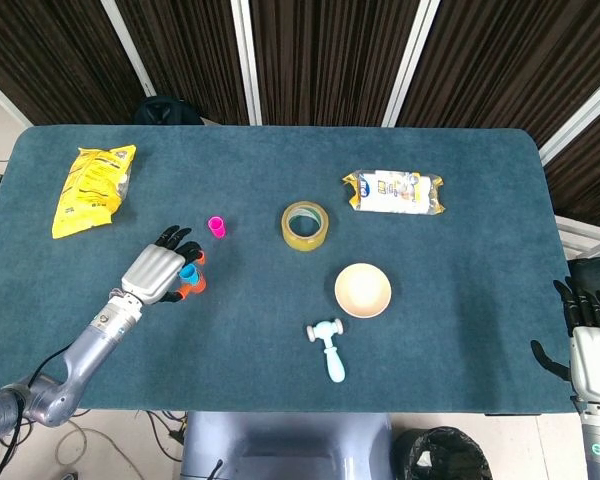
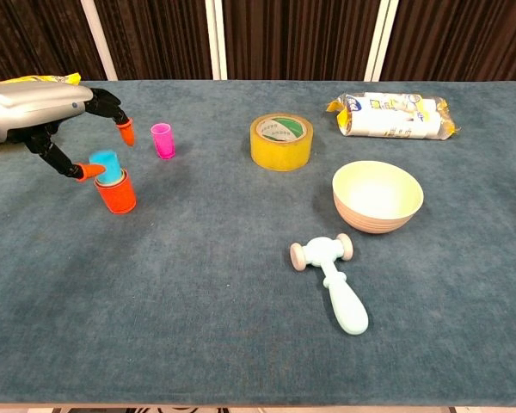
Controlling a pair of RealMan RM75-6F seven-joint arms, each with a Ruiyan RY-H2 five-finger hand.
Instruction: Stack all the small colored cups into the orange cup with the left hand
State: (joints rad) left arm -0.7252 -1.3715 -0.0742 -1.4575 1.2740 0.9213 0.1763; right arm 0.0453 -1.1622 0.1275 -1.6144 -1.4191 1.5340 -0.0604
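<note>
I see a blue-carpeted table (image 1: 460, 220) carrying a tape roll (image 2: 281, 141); left of it a pink cup (image 2: 162, 139) and orange cup (image 2: 118, 194) (blue one nested inside), right a wrapped packet (image 2: 394, 115), nearer me a bowl (image 2: 377, 196) and toy hammer (image 2: 332, 281); far left, a yellow snack bag (image 1: 92, 188).

Work surface: table (image 1: 280, 380) covered in dark teal felt-like cloth, corners rounded, front edge over a pale grey base. Backdrop behind the far edge: dark brown ribbed curtain (image 1: 320, 60), split by white vertical posts (image 1: 245, 60) that lean outward in the head view. Floor light-coloured at the left, cables (image 1: 90, 440) trailing across it. Dark bin with a black liner (image 1: 445, 455) below the near edge. Lighting even, shadows soft
</note>
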